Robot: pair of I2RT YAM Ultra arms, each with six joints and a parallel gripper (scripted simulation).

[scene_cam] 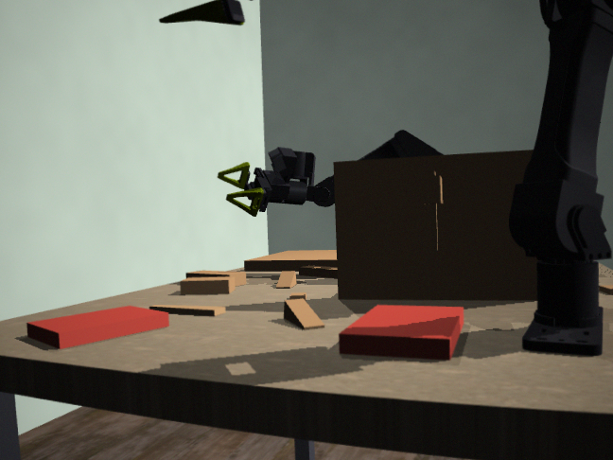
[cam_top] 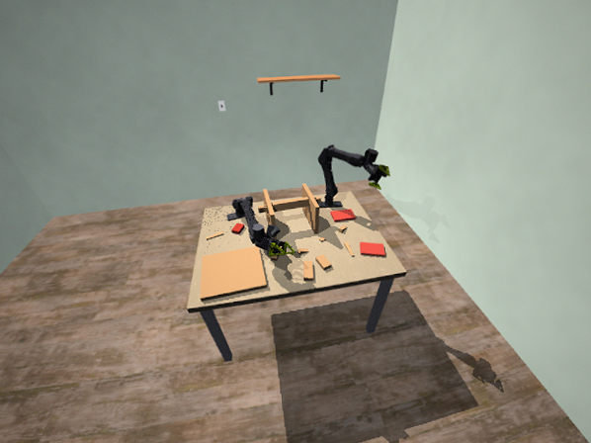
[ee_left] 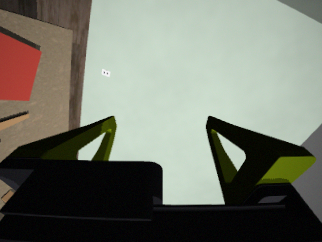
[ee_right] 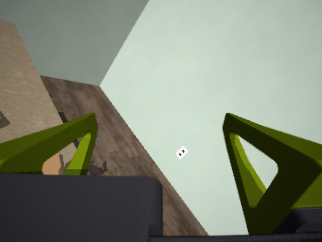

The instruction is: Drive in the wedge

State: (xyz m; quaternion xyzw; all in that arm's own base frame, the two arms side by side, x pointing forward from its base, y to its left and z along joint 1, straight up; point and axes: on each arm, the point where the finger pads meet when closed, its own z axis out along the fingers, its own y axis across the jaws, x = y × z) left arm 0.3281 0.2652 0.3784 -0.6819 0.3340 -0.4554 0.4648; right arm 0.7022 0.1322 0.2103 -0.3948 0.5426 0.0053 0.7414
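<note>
Red block point(cam_top: 372, 248) point(scene_cam: 98, 327) point(ee_left: 17, 70): left wrist view only, not right's | left gripper point(cam_top: 379, 178) point(scene_cam: 202, 13) point(ee_left: 161, 119), right gripper point(cam_top: 289, 248) point(scene_cam: 222, 185) point(ee_right: 161, 115) released

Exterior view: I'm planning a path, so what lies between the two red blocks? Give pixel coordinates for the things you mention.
In the exterior view, a short wooden wedge point(cam_top: 342, 228) point(scene_cam: 303, 314) and a long thin wooden piece point(cam_top: 348, 249) point(scene_cam: 187, 310) point(ee_left: 14, 119) lie between them, both set somewhat back.
</note>
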